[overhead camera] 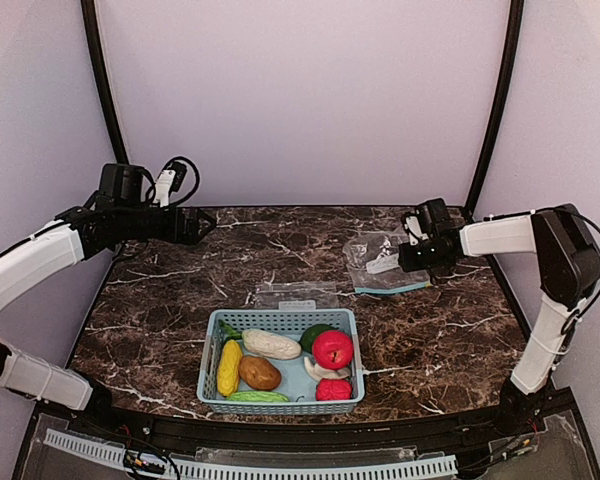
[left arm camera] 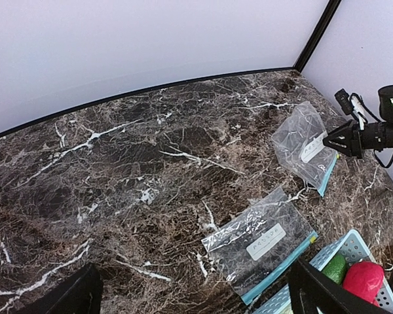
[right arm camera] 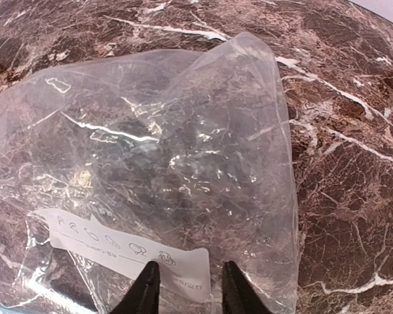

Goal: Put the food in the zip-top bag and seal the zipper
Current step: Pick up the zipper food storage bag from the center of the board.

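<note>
The food lies in a light blue basket (overhead camera: 212, 350): yellow corn (overhead camera: 229, 367), brown potato (overhead camera: 260, 373), white radish (overhead camera: 271, 344), red apple (overhead camera: 332, 349), dark green fruit (overhead camera: 313, 335), small red fruit (overhead camera: 333, 389), green pod (overhead camera: 258, 397), white mushroom (overhead camera: 320, 370). One clear zip-top bag (overhead camera: 298, 296) lies flat behind the basket. A second, crumpled bag (overhead camera: 385, 262) lies at the far right. My right gripper (overhead camera: 405, 252) is closing just over this bag (right arm camera: 170, 150), its fingers (right arm camera: 146, 291) astride the white label. My left gripper (overhead camera: 206, 224) is open and empty, raised over the far left.
The left wrist view shows the flat bag (left arm camera: 262, 239) with its teal zipper toward the basket (left arm camera: 354, 252), and the second bag (left arm camera: 306, 145) under the right gripper (left arm camera: 337, 139). The marble table (overhead camera: 160, 300) ends at purple walls behind and at both sides.
</note>
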Available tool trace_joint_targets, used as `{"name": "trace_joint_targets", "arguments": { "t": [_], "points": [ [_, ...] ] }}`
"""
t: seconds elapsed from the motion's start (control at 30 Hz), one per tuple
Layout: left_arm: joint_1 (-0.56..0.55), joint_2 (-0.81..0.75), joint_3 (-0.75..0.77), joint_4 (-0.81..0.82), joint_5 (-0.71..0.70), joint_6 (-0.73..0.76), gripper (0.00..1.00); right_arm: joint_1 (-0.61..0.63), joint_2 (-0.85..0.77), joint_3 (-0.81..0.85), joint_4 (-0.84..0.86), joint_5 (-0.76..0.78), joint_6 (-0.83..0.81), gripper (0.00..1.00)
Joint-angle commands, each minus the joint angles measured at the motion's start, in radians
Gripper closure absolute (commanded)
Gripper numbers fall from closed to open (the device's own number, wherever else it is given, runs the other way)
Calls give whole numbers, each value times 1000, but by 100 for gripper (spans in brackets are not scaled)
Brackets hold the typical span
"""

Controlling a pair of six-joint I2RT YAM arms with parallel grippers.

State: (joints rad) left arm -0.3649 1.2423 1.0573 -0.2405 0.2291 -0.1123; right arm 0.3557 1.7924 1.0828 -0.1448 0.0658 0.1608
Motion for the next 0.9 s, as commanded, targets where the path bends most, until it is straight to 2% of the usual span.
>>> {"name": "trace_joint_targets", "arguments": {
  "t": [0.0,0.1,0.2,0.43,0.63,0.87],
  "points": [
    [-15,11,-10,1,39,6,0,4,28,16,47,-14,-28,76],
    [-26,19,-10,1,45,15,0,2,27,9,69,-21,-36,84],
    [-36,23,-11,2,52,31,0,2,22,4,87,-26,-42,100],
    [-63,27,-15,8,81,64,0,3,-70,-66,125,-136,-57,100],
    [-80,92,13,65,252,8,0,29,-206,-180,168,-269,-52,100],
    [-130,150,86,107,322,-65,0,113,-373,-242,175,-324,-83,100]
  ]
}}
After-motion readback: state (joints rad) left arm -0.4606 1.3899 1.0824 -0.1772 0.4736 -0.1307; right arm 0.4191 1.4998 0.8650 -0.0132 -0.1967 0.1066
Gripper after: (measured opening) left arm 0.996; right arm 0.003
